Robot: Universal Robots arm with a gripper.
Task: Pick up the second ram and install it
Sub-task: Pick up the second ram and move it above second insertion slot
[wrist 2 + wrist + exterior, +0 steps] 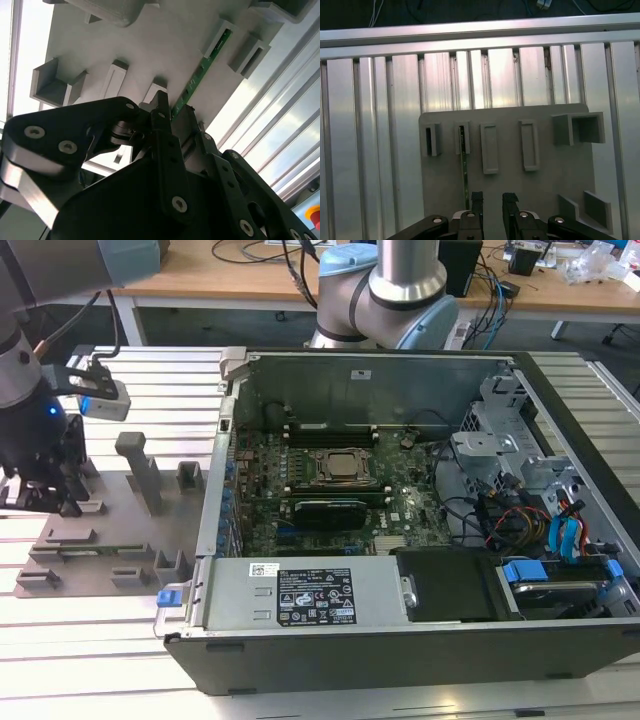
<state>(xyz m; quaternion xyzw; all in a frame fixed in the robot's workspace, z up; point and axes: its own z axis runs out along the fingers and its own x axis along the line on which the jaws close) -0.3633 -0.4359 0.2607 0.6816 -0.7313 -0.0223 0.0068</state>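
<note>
Though slim, second ram [464, 170] flat, green.

The ram [464, 170] is a long, narrow, thin green circuit-board stick; it stands on its long edge, so both wrist views show it edge-on as a slim green line; small dark parts dot the side seen in the second wrist view [202, 70]; it lies level and straight on a grey plate [545, 165] on the slatted worktop [370, 150]; its far end sits inside a small grey slotted block [462, 137]; its near end runs in beside the gripper [492, 197], whose fingers stand apart; whether they touch it cannot be told.
</note>
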